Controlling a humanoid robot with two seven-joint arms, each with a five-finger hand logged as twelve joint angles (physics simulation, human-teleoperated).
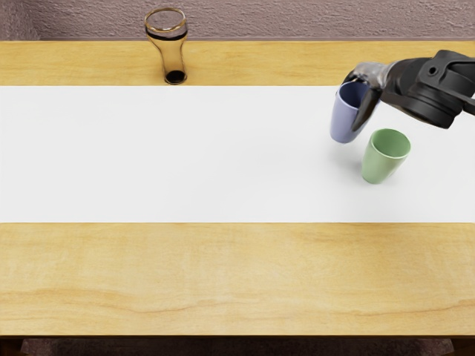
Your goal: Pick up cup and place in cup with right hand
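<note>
My right hand (373,77) was closed round the blue cup (342,119), toward the far edge of the desk (223,274), well to the right. The shadow below suggested a slight lift — I judged the pick-up made and the placing left to do. The green cup (377,166) stood just beside, closer to the near edge. Both cups looked smooth, opaque and tapered. They were over a flat white runner (185,156) — the wood finely grained around it — and a flared, see-through glass (172,55) stood by the far edge, left.
</note>
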